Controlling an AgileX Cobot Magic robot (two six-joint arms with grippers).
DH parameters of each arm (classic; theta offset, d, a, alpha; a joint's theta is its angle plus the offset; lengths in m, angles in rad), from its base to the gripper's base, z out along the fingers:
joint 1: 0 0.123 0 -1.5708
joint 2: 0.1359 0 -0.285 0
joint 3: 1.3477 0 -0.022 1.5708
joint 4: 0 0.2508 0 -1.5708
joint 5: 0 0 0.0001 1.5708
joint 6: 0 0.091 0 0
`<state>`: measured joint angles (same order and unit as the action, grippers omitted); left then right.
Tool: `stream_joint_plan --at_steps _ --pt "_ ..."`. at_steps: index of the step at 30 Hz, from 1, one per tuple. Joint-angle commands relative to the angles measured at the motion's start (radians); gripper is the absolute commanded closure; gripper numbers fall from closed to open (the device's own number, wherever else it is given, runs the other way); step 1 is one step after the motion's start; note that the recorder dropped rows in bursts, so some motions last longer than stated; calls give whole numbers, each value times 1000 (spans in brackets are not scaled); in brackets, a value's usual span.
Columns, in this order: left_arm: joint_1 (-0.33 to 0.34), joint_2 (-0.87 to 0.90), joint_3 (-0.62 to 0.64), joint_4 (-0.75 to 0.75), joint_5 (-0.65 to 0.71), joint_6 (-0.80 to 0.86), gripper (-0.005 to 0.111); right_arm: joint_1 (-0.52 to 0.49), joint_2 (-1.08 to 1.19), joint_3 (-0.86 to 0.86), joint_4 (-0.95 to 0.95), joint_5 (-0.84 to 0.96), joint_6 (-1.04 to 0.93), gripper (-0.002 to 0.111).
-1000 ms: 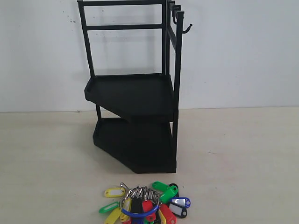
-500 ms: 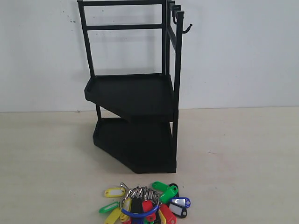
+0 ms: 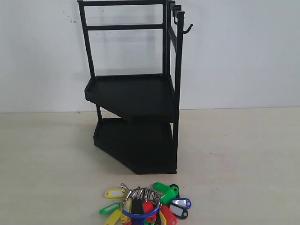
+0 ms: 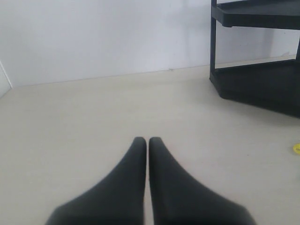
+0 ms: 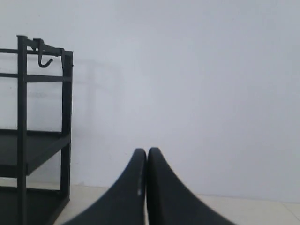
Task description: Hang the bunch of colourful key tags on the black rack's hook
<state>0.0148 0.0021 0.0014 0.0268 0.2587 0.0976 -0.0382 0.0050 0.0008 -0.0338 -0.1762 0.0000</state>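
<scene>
The colourful key tag bunch (image 3: 145, 206) lies flat on the table, in front of the black rack (image 3: 133, 93), with its blue loop at the near side. The hook (image 3: 188, 29) juts out empty from the top of the rack's front corner post. Neither gripper shows in the exterior view. My left gripper (image 4: 147, 140) is shut and empty, low over the bare table, with the rack's (image 4: 255, 51) lower tiers off to one side and a yellow tag edge (image 4: 296, 148) at the frame border. My right gripper (image 5: 146, 151) is shut and empty, facing the wall beside the rack (image 5: 42, 136).
A white wall (image 3: 243, 56) stands right behind the rack. The pale tabletop (image 3: 243, 159) stretches out on both sides of the rack. More small hooks (image 3: 176, 14) sit further back on the top rail. In the right wrist view one hook (image 5: 44, 61) hangs from the top rail.
</scene>
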Motion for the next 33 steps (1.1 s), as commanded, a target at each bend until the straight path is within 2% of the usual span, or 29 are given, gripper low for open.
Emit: stream_joint_plan --at_steps 1,4,10,17,24,33 --pt "-1 -2 -1 -3 -5 -1 102 -2 -5 -1 -1 -34 55 108" --pt "-1 -2 -1 -3 -5 -1 102 -2 -5 -3 -1 -10 114 108" --pt "-1 -2 -1 -3 -5 -1 102 -2 1 -172 -1 141 58 108" --pt "-1 -2 -1 -3 -5 -1 102 -2 250 -382 -1 383 51 108" --pt "-1 -2 -1 -3 -5 -1 102 -2 440 -432 -1 286 51 108" --pt "-1 -2 -1 -3 -5 -1 102 -2 448 -432 -1 238 54 108"
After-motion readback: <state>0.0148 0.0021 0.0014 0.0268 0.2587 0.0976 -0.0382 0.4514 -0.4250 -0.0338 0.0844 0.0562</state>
